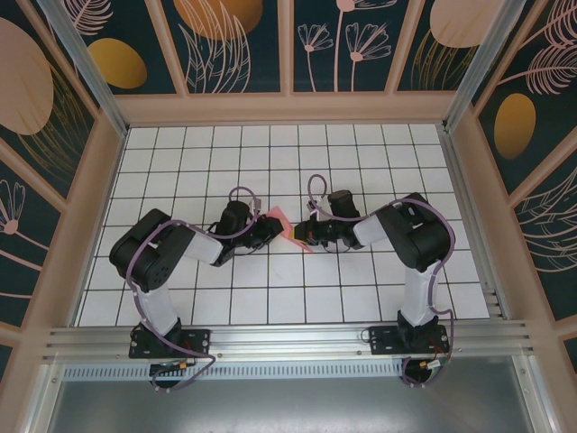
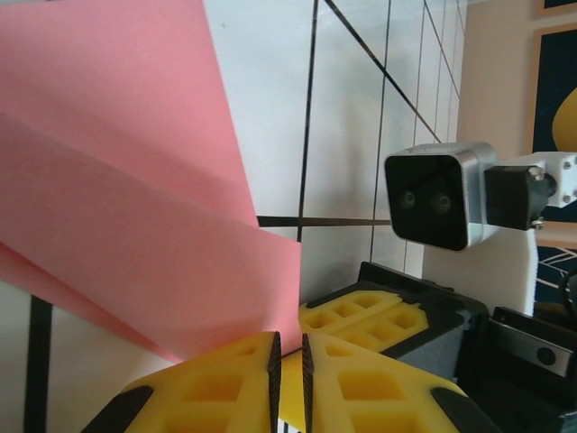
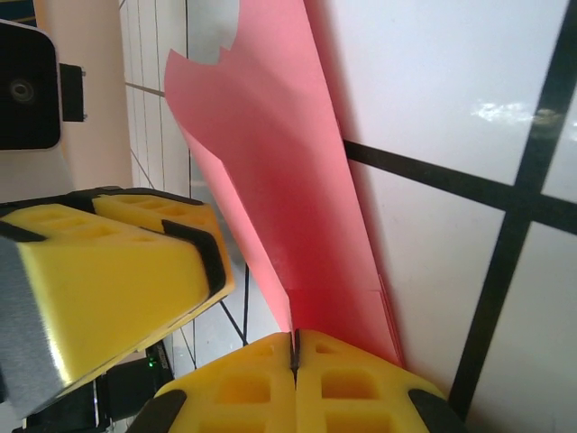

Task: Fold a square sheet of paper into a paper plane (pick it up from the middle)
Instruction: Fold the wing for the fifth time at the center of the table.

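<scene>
The paper sheet point(image 1: 278, 221) sits at the middle of the table point(image 1: 361, 153), between the two arms where they meet. It is thin, matte, pink-red paper, folded into layered flaps with crisp straight creases. From the right wrist it rises as a tall, tapering panel with a small jagged notch at its far edge. Under it the table is glossy white, ruled into squares by black lines.

The right gripper point(image 3: 295, 356) has its blocky yellow fingers pressed flat together, pinching the lower corner of the sheet between them. Each finger is moulded with shallow square pockets and capped with black at the corners.

The left gripper point(image 2: 288, 379) is just beside the sheet. Its fingers are narrow, with only a slim dark slit between them. The pink flap lies against the top of one finger; whether any paper sits in the slit I cannot tell. Close ahead of it are the right gripper's ribbed yellow fingers and a boxy silver-framed camera point(image 2: 437, 197).
</scene>
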Motion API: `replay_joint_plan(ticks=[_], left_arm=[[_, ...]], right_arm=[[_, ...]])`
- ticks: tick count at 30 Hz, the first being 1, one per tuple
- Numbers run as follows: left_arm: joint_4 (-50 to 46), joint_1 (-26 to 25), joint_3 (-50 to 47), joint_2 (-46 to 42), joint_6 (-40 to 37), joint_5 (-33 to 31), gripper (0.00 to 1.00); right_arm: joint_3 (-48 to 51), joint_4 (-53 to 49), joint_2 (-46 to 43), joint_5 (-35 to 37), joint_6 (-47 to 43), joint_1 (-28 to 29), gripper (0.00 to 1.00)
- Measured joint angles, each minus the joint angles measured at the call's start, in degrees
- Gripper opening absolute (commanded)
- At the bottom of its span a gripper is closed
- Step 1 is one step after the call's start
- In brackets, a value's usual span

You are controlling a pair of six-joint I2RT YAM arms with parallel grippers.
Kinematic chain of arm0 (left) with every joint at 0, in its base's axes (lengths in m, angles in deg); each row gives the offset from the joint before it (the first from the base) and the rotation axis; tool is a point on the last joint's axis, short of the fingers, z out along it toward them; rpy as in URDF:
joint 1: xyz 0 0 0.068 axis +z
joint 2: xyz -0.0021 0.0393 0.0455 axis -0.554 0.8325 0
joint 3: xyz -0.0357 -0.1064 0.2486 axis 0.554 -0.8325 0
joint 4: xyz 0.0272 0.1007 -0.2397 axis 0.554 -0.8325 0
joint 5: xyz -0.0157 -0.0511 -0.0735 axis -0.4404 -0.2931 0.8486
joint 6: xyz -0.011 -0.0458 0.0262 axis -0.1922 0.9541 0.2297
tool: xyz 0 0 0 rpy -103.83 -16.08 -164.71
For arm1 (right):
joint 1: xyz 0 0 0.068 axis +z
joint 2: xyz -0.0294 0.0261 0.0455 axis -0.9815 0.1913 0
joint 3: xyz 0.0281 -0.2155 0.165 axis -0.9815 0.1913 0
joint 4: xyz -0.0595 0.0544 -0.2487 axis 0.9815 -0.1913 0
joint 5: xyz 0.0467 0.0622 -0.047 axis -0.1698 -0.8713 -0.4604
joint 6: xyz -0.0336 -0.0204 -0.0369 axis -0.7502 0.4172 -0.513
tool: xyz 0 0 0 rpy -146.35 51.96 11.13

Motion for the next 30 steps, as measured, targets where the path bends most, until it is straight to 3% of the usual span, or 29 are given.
replay_joint_plan(ticks=[9, 17, 22, 30], left_arm=[[-2.16, 0.0, 1.57, 1.14, 0.02, -1.05, 0.15], [-4.96, -0.02, 2.8, 1.66, 0.02, -2.23, 0.14], [-5.92, -0.09, 3.54, 2.23, 0.04, -2.47, 0.13], [-7.1, -0.22, 4.2, 2.4, 0.04, -2.64, 0.13]], right_arm=[[-1.11, -2.51, 0.02, -0.31, -0.68, -0.02, 0.02], [-2.62, -5.9, -0.22, -0.44, -3.52, 0.0, 0.15], [-3.78, -9.55, -1.4, 0.26, -6.51, -0.02, 0.23], [-4.76, -18.1, -4.72, 4.35, -15.67, 0.0, 0.23]])
